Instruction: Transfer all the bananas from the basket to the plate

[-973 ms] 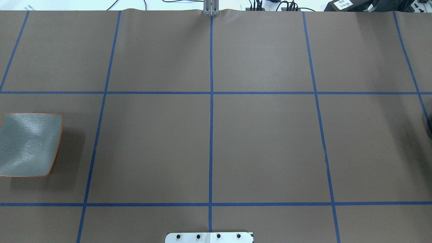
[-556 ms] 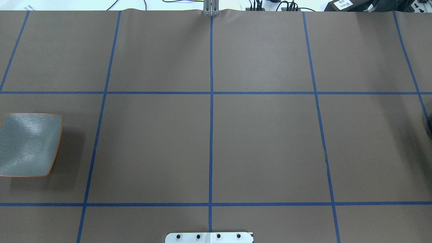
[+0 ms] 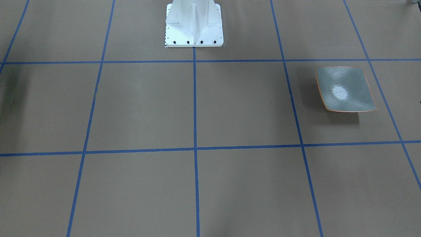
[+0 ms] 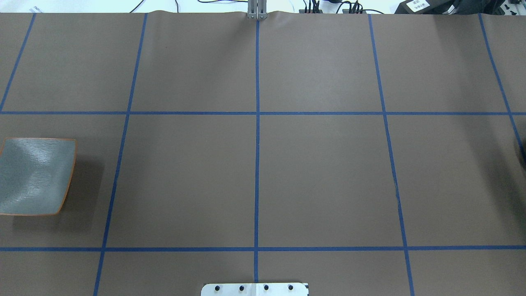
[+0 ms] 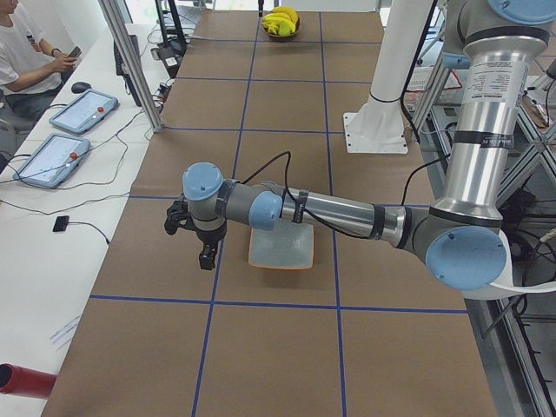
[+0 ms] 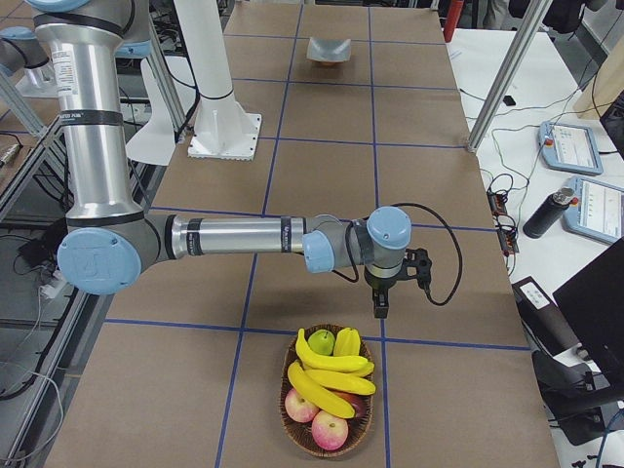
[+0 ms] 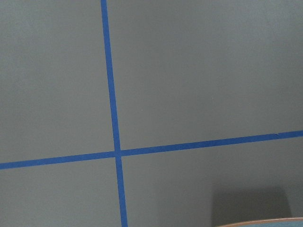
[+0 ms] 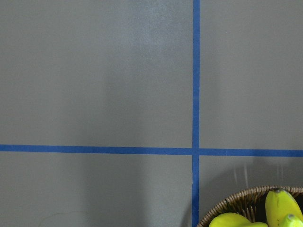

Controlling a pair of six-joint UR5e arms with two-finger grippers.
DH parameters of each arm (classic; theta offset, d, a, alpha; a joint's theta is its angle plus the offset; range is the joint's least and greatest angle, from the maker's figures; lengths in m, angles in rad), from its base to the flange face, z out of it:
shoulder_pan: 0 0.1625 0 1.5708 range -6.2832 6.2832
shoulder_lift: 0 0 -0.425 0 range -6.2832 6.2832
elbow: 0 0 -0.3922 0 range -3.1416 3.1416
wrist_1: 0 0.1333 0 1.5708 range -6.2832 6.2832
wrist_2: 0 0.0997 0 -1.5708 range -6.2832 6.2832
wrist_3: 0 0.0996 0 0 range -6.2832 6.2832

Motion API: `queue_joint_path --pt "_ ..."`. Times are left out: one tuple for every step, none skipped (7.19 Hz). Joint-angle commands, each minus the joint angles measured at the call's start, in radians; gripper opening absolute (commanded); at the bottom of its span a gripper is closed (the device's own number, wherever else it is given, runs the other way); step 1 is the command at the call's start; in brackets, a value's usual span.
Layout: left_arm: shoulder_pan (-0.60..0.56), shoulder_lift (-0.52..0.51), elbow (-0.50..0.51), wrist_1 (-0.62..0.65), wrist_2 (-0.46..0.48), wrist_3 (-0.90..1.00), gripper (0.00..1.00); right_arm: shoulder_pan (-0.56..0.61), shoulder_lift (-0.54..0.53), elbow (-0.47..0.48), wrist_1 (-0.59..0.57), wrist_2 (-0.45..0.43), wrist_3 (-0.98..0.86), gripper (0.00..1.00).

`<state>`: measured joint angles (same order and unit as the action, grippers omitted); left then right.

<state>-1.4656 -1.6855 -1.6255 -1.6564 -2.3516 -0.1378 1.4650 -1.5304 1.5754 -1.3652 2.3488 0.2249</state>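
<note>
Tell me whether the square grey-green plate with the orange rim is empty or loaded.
Empty. The square grey-green plate shows only bare glaze in both table views; the yellow bananas lie in the wicker basket.

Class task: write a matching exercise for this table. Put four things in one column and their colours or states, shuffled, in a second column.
1 bananas
2 plate
3 basket
4 apples

a empty, grey-green with an orange rim
b woven, brown
c reddish, lying under the bananas
d yellow, on top in the basket

Pairs: 1-d, 2-a, 3-b, 4-c
</note>
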Motion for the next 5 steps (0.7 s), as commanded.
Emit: queue_joint_path --pt "-0.001 0.001 -0.017 0.001 0.000 0.000 1.00 0.000 -0.156 0.127 0.044 -0.006 0.020 1.00" --pt "0.001 0.001 -0.017 0.001 0.002 0.000 1.00 0.008 -0.222 0.143 0.044 -0.029 0.019 1.00" --pt "-0.001 0.001 -0.025 0.001 0.002 0.000 1.00 0.023 -0.297 0.165 0.054 -0.084 0.019 1.00" --pt "-0.001 0.004 -0.042 0.003 0.002 0.000 1.00 0.076 -0.339 0.163 0.092 -0.112 0.034 1.00" --pt "0.001 0.003 -0.042 0.003 0.002 0.000 1.00 0.098 -0.362 0.154 0.100 -0.117 0.119 1.00"
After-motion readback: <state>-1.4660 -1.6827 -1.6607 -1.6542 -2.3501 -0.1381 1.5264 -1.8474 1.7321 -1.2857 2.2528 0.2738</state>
